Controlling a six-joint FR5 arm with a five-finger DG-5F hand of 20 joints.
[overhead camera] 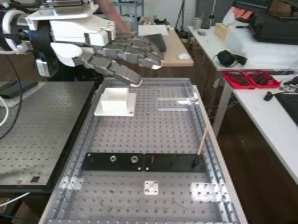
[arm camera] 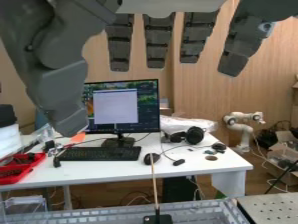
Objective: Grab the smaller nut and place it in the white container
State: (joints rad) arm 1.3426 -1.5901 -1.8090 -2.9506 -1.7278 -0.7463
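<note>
Here, fingers straight, white container inside bench edge

Arm at the high view's upper left, fingers straight.

In the wrist view we are looking at a wall of light wooden panels, rising behind a white desk. On this desk a lit monitor is standing, a black keyboard is lying before it, and dark headphones are resting near. In the high view, we are seeing a brown floor stretching between the desk and the worktop, whose metal surface is showing many small holes. At the left another perforated table is standing beside it. Farther back, we are noticing a wood-topped table.
</note>
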